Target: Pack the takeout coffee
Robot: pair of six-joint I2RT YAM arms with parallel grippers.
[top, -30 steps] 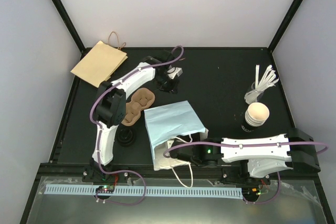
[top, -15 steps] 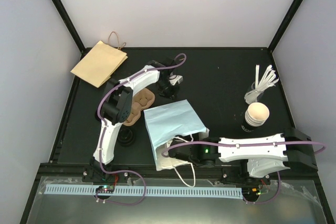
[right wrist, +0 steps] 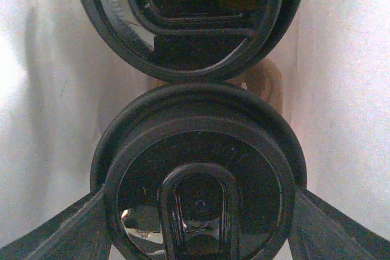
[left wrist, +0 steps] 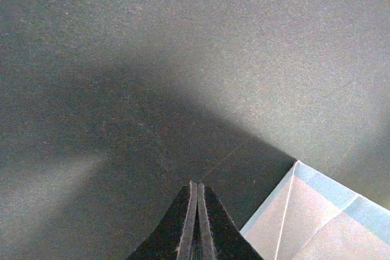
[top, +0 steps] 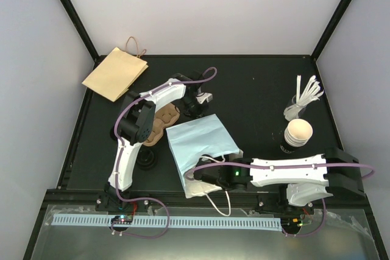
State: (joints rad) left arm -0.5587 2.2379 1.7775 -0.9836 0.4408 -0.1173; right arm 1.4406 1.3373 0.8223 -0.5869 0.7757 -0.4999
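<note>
Black table (top: 256, 89): inside the pale bag (top: 198, 141), the right gripper (right wrist: 198, 223) clasps the takeout coffee (right wrist: 198, 168) between its jaws, with another lidded cup (right wrist: 189, 16) just ahead. Best to settle it without bumping that lid, then release. The left gripper (left wrist: 196, 211) is closed and empty.

Each arm is built from white moulded links joined by black joint housings. The left arm (top: 130, 150) and the right arm (top: 292, 173) each carry a purple cable (top: 201, 76) routed outside the links in loose loops. A green light (top: 236, 175) glows on the right arm's black wrist housing. The bases (top: 116, 202) are black, with small coloured lights below them. The left gripper (left wrist: 196, 190) has black fingers tapering to thin, pale-edged tips. The right gripper (right wrist: 198, 211) has dark grey, wedge-shaped fingers (right wrist: 58, 238).
</note>
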